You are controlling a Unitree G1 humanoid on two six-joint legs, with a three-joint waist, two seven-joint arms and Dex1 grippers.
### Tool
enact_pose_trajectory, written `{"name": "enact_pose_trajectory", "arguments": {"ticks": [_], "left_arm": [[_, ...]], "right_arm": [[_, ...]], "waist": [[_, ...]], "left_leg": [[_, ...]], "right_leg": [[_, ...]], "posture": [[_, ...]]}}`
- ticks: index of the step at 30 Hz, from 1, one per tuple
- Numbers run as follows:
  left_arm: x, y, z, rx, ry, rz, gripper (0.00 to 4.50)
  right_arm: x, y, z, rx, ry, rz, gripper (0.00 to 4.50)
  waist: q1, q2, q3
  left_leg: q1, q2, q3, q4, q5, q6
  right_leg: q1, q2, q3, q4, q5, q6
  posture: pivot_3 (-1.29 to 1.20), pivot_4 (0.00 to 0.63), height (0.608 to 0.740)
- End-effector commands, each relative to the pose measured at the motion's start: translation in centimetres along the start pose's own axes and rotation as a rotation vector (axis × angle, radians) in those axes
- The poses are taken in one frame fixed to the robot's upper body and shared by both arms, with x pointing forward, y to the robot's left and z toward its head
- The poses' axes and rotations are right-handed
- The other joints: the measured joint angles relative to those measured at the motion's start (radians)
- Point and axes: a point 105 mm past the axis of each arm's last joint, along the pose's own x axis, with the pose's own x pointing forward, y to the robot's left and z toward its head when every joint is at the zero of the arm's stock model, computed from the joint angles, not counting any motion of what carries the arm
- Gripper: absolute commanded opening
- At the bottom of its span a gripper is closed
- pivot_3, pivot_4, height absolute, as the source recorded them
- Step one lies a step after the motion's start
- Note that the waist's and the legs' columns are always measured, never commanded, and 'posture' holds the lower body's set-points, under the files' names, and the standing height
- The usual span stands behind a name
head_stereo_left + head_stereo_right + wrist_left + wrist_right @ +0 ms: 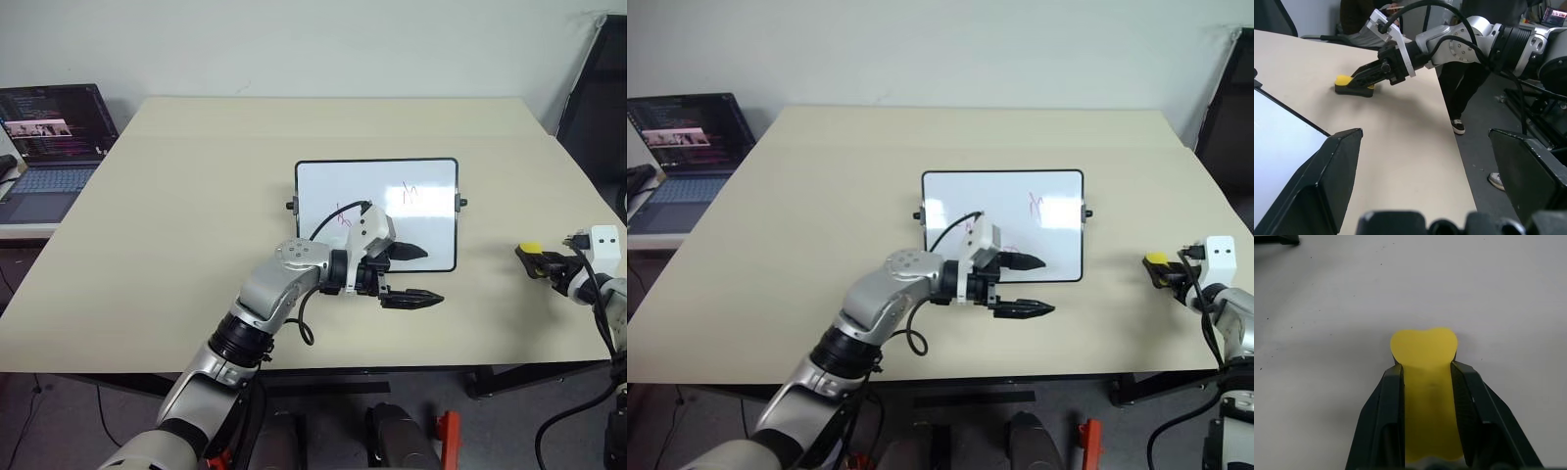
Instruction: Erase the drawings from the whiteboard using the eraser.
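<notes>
The whiteboard (333, 186) lies flat in the middle of the table, with red drawings (410, 193) on its right part and more (343, 217) beside my left wrist. My left gripper (416, 275) hangs open over the board's near edge, pointing right, its fingers (1327, 181) wide apart with nothing between them. Near the table's right edge, well right of the board, my right gripper (541, 261) is shut on the yellow eraser (1425, 347). The eraser (1344, 81) sits low at the tabletop.
An open laptop (54, 137) stands on a side table at the far left. A dark chair-like object (598, 98) is at the back right. A person's legs (1459, 98) stand beyond the table's right edge. Bare tabletop (196, 196) surrounds the board.
</notes>
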Motion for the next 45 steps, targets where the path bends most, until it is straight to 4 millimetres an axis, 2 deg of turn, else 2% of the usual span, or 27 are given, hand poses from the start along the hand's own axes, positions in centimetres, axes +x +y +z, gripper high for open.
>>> {"name": "enact_pose_trajectory", "arguments": {"ticks": [1,2,3,5,7,9,11,14,16,18,20,22,25,33,38,40,45], "left_arm": [[-1.3,1.1,1.6,0.070,-0.029,0.061,4.50],[-2.1,1.8,1.8,0.082,-0.028,0.095,4.50],[-3.8,2.6,2.1,0.097,-0.019,0.150,4.50],[-6.2,3.5,2.4,0.117,-0.001,0.218,4.50],[-7.9,3.8,2.3,0.126,0.018,0.264,4.50],[-10.1,4.1,1.9,0.127,0.039,0.322,4.50],[-12.4,4.3,1.2,0.119,0.052,0.393,4.50],[-15.5,3.8,-0.3,0.097,0.079,0.487,4.50],[-16.1,3.4,-0.8,0.090,0.084,0.508,4.50],[-17.0,3.0,-1.6,0.073,0.103,0.551,4.50],[-17.6,2.7,-2.1,0.061,0.118,0.587,4.50],[-17.7,2.3,-2.2,0.058,0.118,0.599,4.50],[-17.7,1.7,-2.2,0.054,0.108,0.615,4.50],[-17.9,1.2,-2.0,0.052,0.107,0.641,4.50],[-17.7,1.4,-1.9,0.057,0.104,0.640,4.50],[-17.7,1.5,-1.8,0.058,0.104,0.638,4.50],[-17.7,1.7,-1.9,0.056,0.111,0.633,4.50]], "right_arm": [[-1.6,0.5,4.8,-0.040,-0.148,0.031,0.99],[-2.2,0.9,6.4,-0.060,-0.192,0.049,0.99],[-3.0,2.5,9.1,-0.107,-0.265,0.088,0.99],[-4.1,5.0,12.3,-0.165,-0.349,0.154,0.99],[-4.4,7.1,13.8,-0.197,-0.389,0.208,0.99],[-4.1,10.4,15.4,-0.231,-0.426,0.303,0.99],[-3.6,14.7,16.8,-0.268,-0.481,0.437,0.99],[-1.8,21.8,17.6,-0.350,-0.549,0.600,0.99],[-1.0,23.6,17.4,-0.380,-0.565,0.633,0.99],[0.8,26.3,16.1,-0.427,-0.571,0.663,0.99],[2.1,28.1,14.9,-0.478,-0.573,0.675,0.99],[3.6,28.6,13.5,-0.541,-0.555,0.661,0.99],[5.5,28.4,11.7,-0.598,-0.514,0.648,0.99],[7.4,26.8,11.4,-0.638,-0.493,0.585,0.99],[7.9,27.4,10.3,-0.679,-0.464,0.591,0.99],[7.8,28.3,9.2,-0.705,-0.443,0.629,0.99],[6.5,30.7,3.5,-0.783,-0.299,0.815,0.99]], "waist": [[-0.001,0.001,0.000],[-0.003,0.001,0.000],[-0.005,0.002,0.000],[-0.016,0.005,0.000],[-0.019,0.005,0.000],[-0.022,0.005,0.000],[-0.024,0.005,0.000],[-0.034,0.005,0.000],[-0.025,0.004,0.001],[-0.007,0.003,0.001],[0.006,0.003,0.001],[0.017,0.003,0.001],[0.027,0.003,0.001],[0.015,0.003,0.001],[0.010,0.002,0.001],[0.005,0.002,0.000],[0.000,0.000,-0.001]], "left_leg": [[0.000,0.000,0.000,0.000,0.000,0.000],[0.000,0.000,0.000,0.000,0.000,0.000],[0.000,0.000,0.000,0.000,0.000,0.000],[0.000,0.000,0.000,0.000,0.000,0.000],[0.001,0.001,-0.001,0.000,0.000,0.000],[0.001,0.002,-0.002,0.000,0.000,0.000],[0.001,0.002,-0.001,0.000,0.000,0.000],[0.001,0.003,0.000,-0.001,0.000,0.000],[0.000,0.005,-0.001,-0.001,0.000,0.000],[-0.002,0.006,-0.002,-0.001,0.000,0.000],[-0.003,0.007,-0.001,0.000,-0.001,-0.002],[-0.004,0.007,-0.001,0.000,-0.001,-0.002],[-0.005,0.007,-0.001,0.000,-0.002,-0.003],[0.001,0.011,0.000,0.000,-0.002,-0.003],[0.002,0.011,0.000,0.001,-0.001,-0.003],[0.002,0.011,0.000,0.001,-0.001,-0.003],[0.002,0.012,0.000,0.001,-0.001,-0.003]], "right_leg": [[0.000,0.000,0.000,0.000,0.000,0.000],[0.000,0.000,0.000,0.000,0.000,0.000],[0.000,0.000,0.000,0.000,0.000,0.000],[-0.001,0.000,0.001,0.002,0.000,0.000],[-0.001,0.002,0.000,0.003,0.000,0.000],[0.000,0.002,-0.001,0.002,0.000,0.000],[0.000,0.002,0.000,0.002,0.000,0.000],[-0.001,0.002,0.000,0.002,0.000,-0.001],[-0.002,0.004,-0.001,0.002,0.000,-0.002],[-0.003,0.004,-0.004,0.002,0.001,-0.005],[-0.003,0.004,-0.003,0.000,0.002,-0.007],[-0.003,0.003,-0.004,-0.001,0.002,-0.007],[-0.004,0.003,-0.004,-0.002,0.003,-0.008],[-0.002,0.008,-0.004,0.001,0.004,-0.011],[-0.002,0.008,-0.003,0.003,0.004,-0.011],[-0.001,0.008,-0.003,0.003,0.004,-0.011],[-0.001,0.009,-0.003,0.003,0.003,-0.011]], "posture": [[0.00,0.150,0.740],[0.00,0.150,0.740],[0.00,0.150,0.740],[0.00,0.150,0.740],[0.00,0.150,0.740],[0.00,0.150,0.740],[0.00,0.150,0.740],[0.00,0.150,0.740],[0.00,0.150,0.740],[0.00,0.150,0.740],[0.00,0.150,0.740],[0.00,0.150,0.740],[0.00,0.150,0.740],[0.00,0.150,0.740],[0.00,0.150,0.740],[0.00,0.150,0.740],[0.00,0.150,0.740]]}}
